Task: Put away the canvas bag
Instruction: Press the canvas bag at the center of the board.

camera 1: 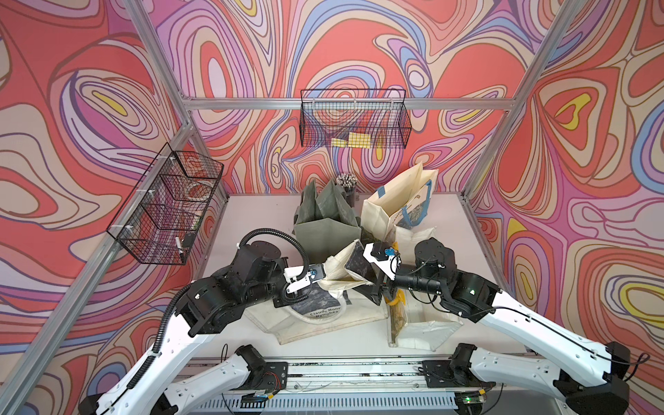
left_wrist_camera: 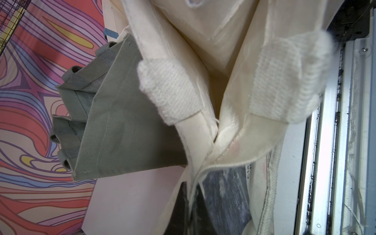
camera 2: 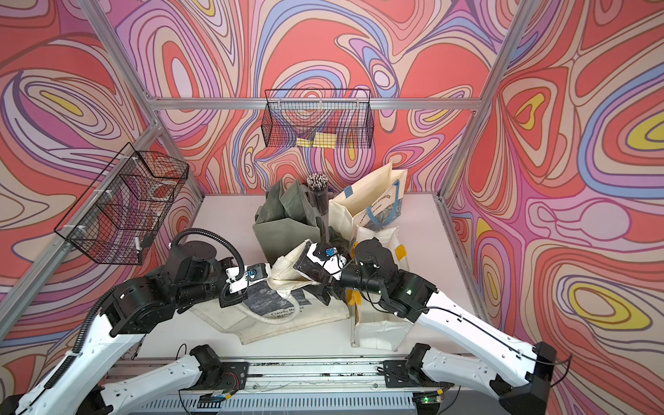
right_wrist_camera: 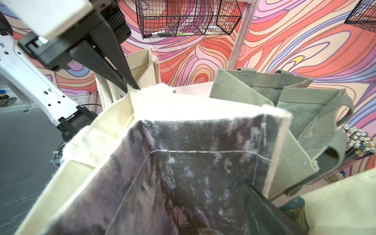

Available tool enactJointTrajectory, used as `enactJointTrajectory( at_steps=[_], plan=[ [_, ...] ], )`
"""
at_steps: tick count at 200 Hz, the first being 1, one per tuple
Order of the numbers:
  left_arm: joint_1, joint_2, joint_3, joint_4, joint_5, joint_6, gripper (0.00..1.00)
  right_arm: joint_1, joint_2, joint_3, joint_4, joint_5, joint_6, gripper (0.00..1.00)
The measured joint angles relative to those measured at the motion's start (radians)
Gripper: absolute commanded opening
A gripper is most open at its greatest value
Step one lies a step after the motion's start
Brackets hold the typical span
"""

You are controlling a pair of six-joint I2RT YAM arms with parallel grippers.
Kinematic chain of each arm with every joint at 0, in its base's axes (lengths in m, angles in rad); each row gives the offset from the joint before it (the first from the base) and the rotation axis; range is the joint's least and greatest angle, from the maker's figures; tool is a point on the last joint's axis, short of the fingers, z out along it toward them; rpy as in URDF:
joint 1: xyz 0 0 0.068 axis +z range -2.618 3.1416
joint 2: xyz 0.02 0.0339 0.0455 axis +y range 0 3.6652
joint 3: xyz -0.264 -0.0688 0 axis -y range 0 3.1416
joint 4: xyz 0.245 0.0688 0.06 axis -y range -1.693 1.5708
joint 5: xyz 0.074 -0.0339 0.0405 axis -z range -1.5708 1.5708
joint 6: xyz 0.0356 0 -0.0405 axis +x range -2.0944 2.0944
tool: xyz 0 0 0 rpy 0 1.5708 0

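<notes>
The canvas bag is cream with a dark painting print and lies at the table's front middle. Its upper part is lifted into a tent between the two arms. My left gripper is shut on the bag's cream rim; the right wrist view shows it pinching a corner. My right gripper sits at the lifted dark panel. One finger shows far out to the side, so the jaws stand open; the other finger is hidden by cloth.
An upright grey-green bag stands just behind, beside a cup of sticks and a cream tote with blue handles. Another cream bag lies under the right arm. Wire baskets hang on the back wall and the left wall.
</notes>
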Motion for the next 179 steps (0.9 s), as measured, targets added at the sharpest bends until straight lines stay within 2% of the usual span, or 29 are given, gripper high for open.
enactJointTrajectory(
  at_steps=[56, 132, 179],
  plan=[
    [0.000, 0.000, 0.000, -0.003, 0.027, 0.068, 0.00, 0.001, 0.002, 0.040, -0.055, 0.055, -0.048, 0.98],
    [0.000, 0.000, -0.001, -0.003, 0.032, 0.093, 0.00, 0.000, 0.001, 0.100, -0.134, 0.082, -0.123, 0.98],
    [0.000, 0.013, -0.002, 0.000, 0.045, 0.101, 0.00, -0.015, 0.047, 0.167, -0.184, 0.025, -0.133, 0.98]
  ],
)
